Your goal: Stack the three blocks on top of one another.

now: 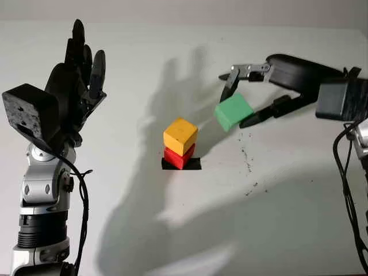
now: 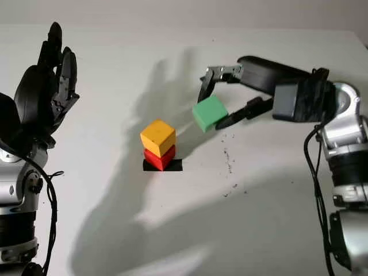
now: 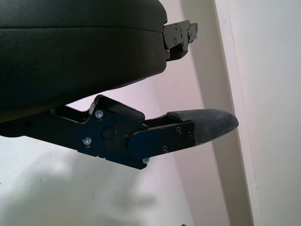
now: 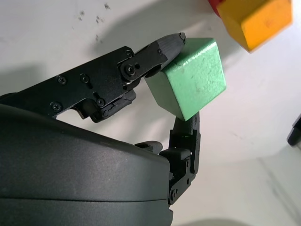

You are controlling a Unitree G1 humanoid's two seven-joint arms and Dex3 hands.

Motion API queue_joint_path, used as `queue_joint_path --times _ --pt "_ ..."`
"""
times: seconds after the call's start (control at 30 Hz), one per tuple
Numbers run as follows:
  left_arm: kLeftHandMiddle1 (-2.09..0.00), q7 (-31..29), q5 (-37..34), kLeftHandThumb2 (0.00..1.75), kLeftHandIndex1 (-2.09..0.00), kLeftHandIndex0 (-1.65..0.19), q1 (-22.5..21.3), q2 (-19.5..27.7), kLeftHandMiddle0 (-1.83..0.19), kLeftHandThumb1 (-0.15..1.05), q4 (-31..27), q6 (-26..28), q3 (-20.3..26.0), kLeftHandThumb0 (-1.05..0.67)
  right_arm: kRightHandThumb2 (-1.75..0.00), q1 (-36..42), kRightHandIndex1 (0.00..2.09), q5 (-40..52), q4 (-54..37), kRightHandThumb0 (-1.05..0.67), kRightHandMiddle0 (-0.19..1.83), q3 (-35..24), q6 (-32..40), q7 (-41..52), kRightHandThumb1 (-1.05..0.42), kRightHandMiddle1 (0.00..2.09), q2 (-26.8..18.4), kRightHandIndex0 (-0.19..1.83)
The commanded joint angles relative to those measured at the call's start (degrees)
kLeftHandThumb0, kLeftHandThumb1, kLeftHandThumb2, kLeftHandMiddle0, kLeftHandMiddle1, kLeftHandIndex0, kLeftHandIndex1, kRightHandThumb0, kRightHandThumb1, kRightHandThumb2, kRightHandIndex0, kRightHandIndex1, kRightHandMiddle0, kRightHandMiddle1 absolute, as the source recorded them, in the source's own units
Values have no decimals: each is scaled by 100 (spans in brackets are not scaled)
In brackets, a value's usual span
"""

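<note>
A yellow block (image 1: 180,135) sits skewed on a red block (image 1: 179,156), which stands on a black square mark (image 1: 181,164) at the table's middle. My right hand (image 1: 237,106) is shut on a green block (image 1: 233,111), held in the air up and to the right of the stack. In the right wrist view the green block (image 4: 190,84) is pinched between black fingers (image 4: 160,49), with the yellow block (image 4: 256,19) just beyond it. My left hand (image 1: 77,75) is raised at the left, open and holding nothing.
The white table (image 1: 190,230) carries a few dark specks (image 1: 248,164) right of the stack. A wall edge runs along the table's far side.
</note>
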Motion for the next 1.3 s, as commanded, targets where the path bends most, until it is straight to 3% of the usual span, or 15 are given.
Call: queue_joint_path --times 0.0,0.2,0.43,0.93,1.27 --pt "0 -20 -1 61 0 19 56 60 19 105 -65 -31 26 -73 -5 -435 7 113 227 -42 54 -92 62 106 -88 127 115 35" --pt "0 -30 -20 61 0 19 76 48 19 105 -72 -6 35 -74 -5 -1187 9 -8 814 -48 61 43 33 215 -85 133 476 39" --pt "0 69 15 61 0 19 96 1 19 105 -90 -28 14 -75 -5 -1671 7 82 1446 -50 54 182 -21 805 -88 148 1022 36" --pt "0 136 -20 57 0 19 115 39 19 105 -269 118 67 -75 -5 -1924 5 -117 1975 -53 47 481 102 1553 -90 155 1550 34" --pt "0 145 -20 56 0 19 75 18 19 105 -231 126 79 -75 -5 -1877 5 13 2238 -54 48 383 170 1921 -90 156 1742 34"
